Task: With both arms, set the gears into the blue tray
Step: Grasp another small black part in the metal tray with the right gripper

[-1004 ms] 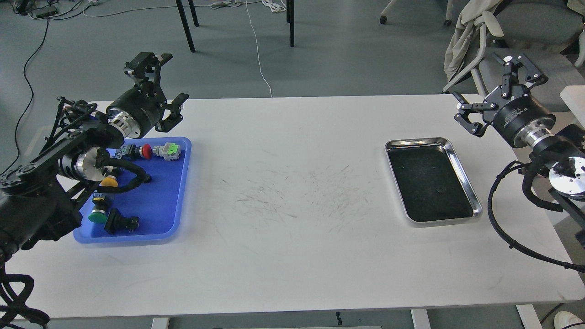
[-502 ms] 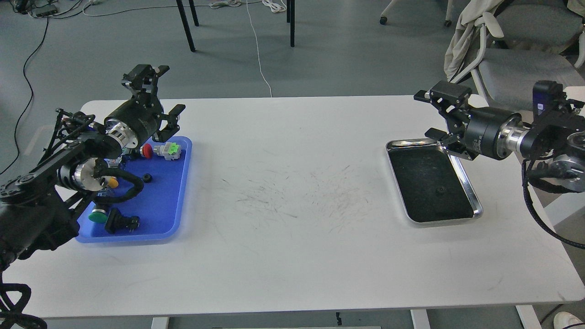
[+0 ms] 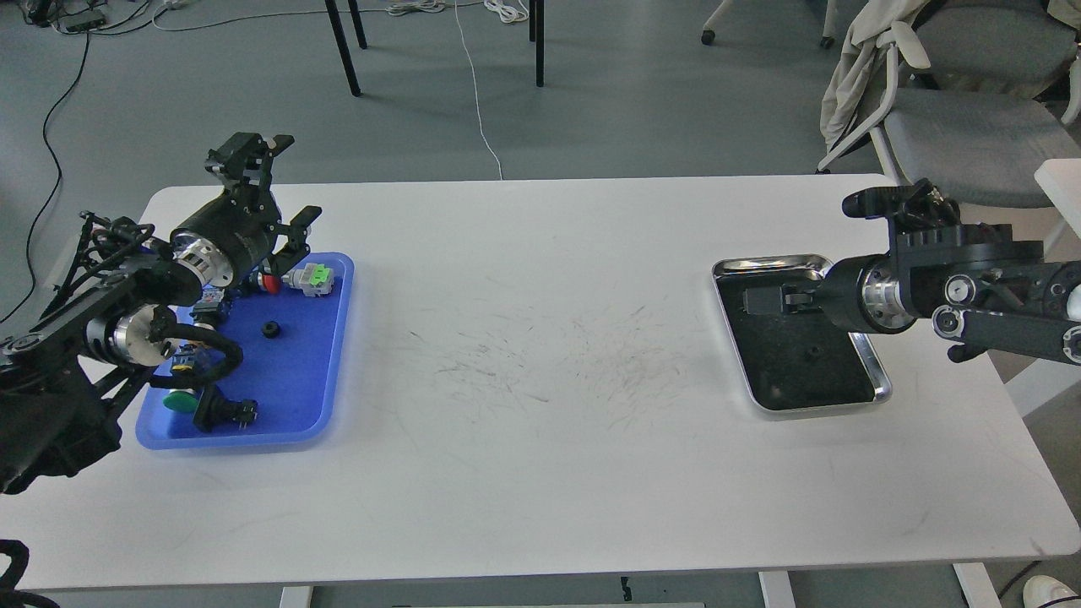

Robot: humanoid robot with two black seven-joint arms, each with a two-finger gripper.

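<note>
The blue tray [image 3: 296, 397] lies at the table's left. One small black gear [image 3: 270, 329] rests on its floor among push-button switches. My left gripper [image 3: 277, 187] hangs open and empty above the tray's far edge, up and away from that gear. Another tiny gear [image 3: 812, 350] lies on the black lining of the steel tray [image 3: 764, 263] at the right. My right gripper [image 3: 763, 300] reaches in from the right, pointing left, low over the steel tray's far half. It appears as one dark bar, so its fingers cannot be told apart.
Switches in the blue tray: a red-capped one [image 3: 270, 281], a green-and-white one [image 3: 312, 277], a green-capped one [image 3: 179, 401] and a black one [image 3: 223, 412]. The white table [image 3: 540, 355] is scuffed at its middle. A chair [image 3: 946, 127] stands behind the right corner.
My right arm swung down and left from beside the table to over the steel tray, turning its gripper edge-on. My left arm drew back to the left, uncovering the gear in the blue tray.
</note>
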